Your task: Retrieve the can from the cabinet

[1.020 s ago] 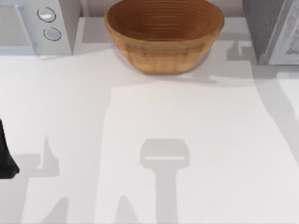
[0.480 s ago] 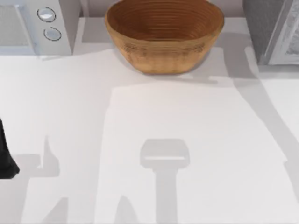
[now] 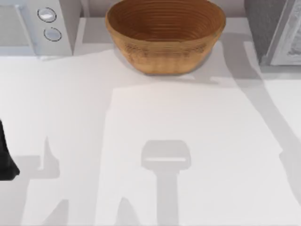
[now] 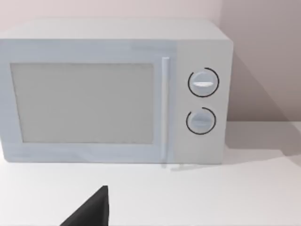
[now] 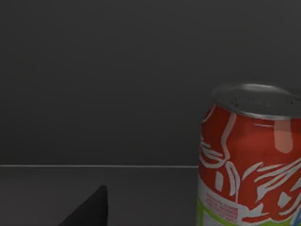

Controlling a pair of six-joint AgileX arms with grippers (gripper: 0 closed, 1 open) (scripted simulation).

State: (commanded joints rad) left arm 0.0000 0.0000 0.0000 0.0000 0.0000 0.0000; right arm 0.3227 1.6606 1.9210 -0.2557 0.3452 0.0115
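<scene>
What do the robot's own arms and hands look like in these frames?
Little is visible. In the top view a black, matte piece of the left arm sits at the table's left edge, with no markings or cables on it. Each wrist view has a dark, pointed finger tip at its edge: the left hand facing the microwave, the right hand near the can in a dark cabinet.

Left arm [image 3: 5, 157] parked at table's left edge.
</scene>
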